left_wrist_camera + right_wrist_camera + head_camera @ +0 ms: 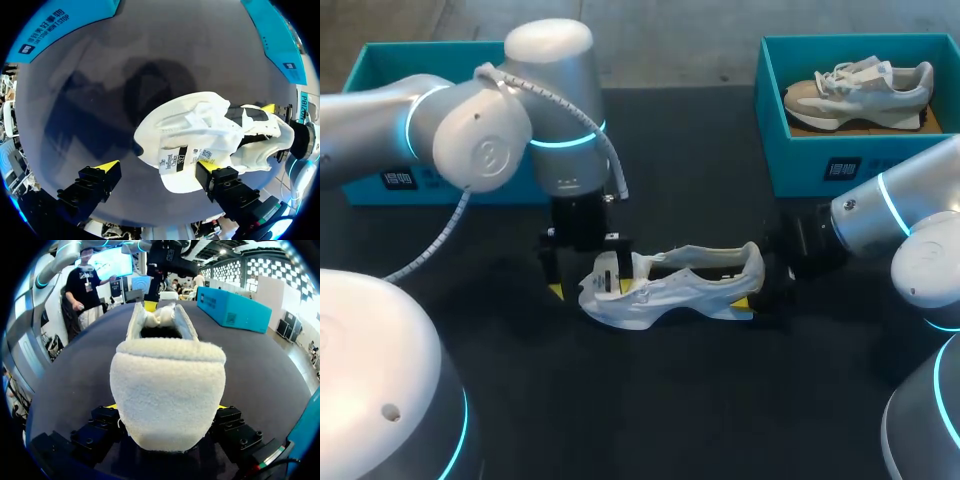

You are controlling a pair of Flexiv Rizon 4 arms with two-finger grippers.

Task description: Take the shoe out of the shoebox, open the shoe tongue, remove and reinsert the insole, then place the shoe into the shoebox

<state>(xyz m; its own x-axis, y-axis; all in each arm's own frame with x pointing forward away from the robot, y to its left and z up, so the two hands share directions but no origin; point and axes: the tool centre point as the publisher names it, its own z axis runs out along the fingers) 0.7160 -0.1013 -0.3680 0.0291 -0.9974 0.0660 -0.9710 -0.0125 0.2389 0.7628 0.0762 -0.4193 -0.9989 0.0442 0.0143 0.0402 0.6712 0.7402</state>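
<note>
At the middle of the table (700, 400), item one: left gripper (583, 286) (156, 164), pointing down over the front of the shoe (670, 290) (200, 127) (167, 385). Its fingers are spread wide and grip nothing. One finger (220, 182) lies against the tongue (182, 159). The other stands beside the toe, clear of the shoe, over bare table.

Item two: right gripper (757, 284) (166, 408), slanting down at the shoe's other end. It is closed on the heel, one finger pressed to each side of the fleecy collar. Only slivers of its yellow tips show.

Item three: the shoe, white, outside both boxes, sole down between the two grippers. The toe points toward the left arm and the heel toward the right. The tongue is folded forward over the toe with its labelled underside up, and the mouth is open. Whether an insole lies inside cannot be told.

Item four: far-left shoebox (365, 70), teal, at the back of the table. The left arm hides much of it, and its contents cannot be seen.

Item five: far-right shoebox (820, 165), teal, at the back of the table, well apart from the white shoe. Inside it is a grey-and-beige sneaker (860, 88).
</note>
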